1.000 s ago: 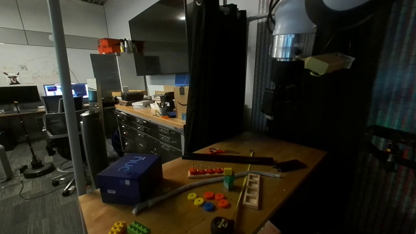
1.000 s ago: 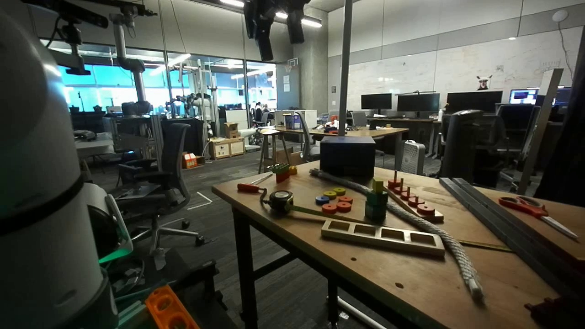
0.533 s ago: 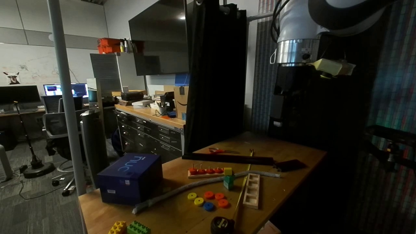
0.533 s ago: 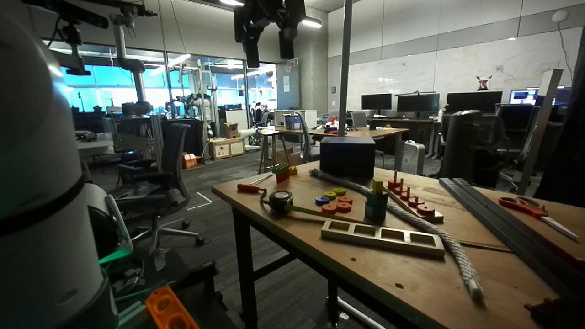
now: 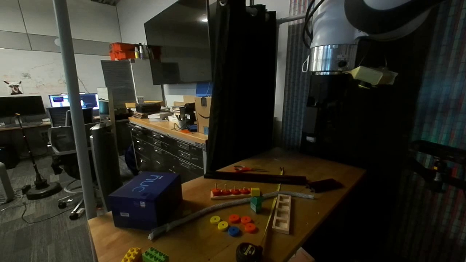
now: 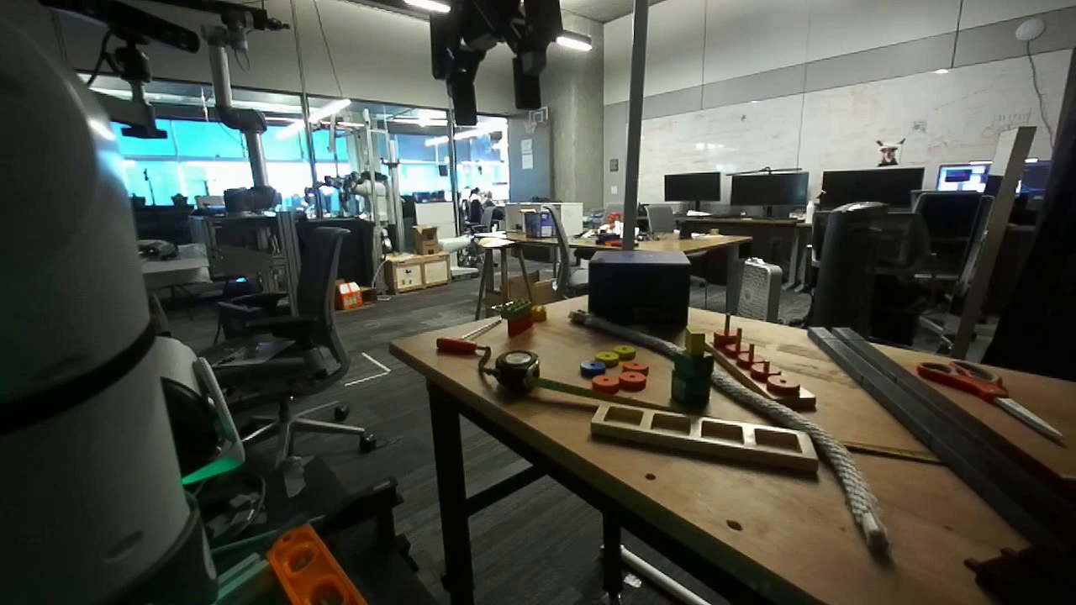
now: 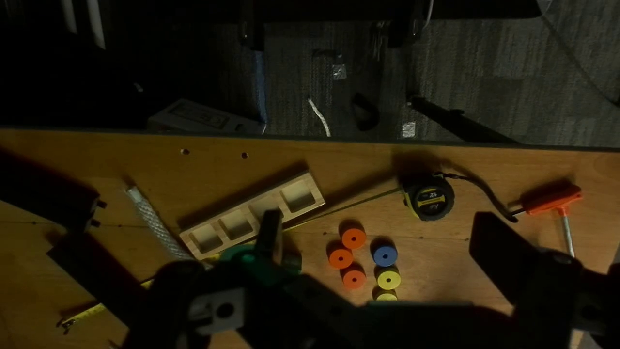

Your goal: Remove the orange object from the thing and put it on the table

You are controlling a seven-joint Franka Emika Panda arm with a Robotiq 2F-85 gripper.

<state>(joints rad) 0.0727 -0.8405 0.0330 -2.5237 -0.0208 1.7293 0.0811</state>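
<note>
The thing is a low, narrow bar (image 5: 230,197) with upright pegs, also in an exterior view (image 6: 755,382). Red-orange rings (image 5: 216,191) sit on its pegs; the near ring (image 6: 783,385) shows clearly. Three loose orange rings (image 7: 341,258) lie on the wooden table (image 7: 436,252), beside a blue ring (image 7: 385,255) and two yellow rings (image 7: 389,279). My gripper (image 7: 378,228) is open and empty, high above the table; its spread fingers show in an exterior view (image 6: 496,105). In the wrist view the bar does not show.
A green block stack with a yellow cube (image 5: 255,191) stands between bar and tray. A rope (image 5: 207,210), wooden tray (image 5: 282,214), tape measure (image 5: 249,251), blue box (image 5: 145,200), black bar (image 5: 255,177) and scissors (image 6: 967,380) are on the table.
Over the first half second the gripper moved slightly down and sideways, to the right in one exterior view and left in another. Since then it is nearly still. The table objects have not moved.
</note>
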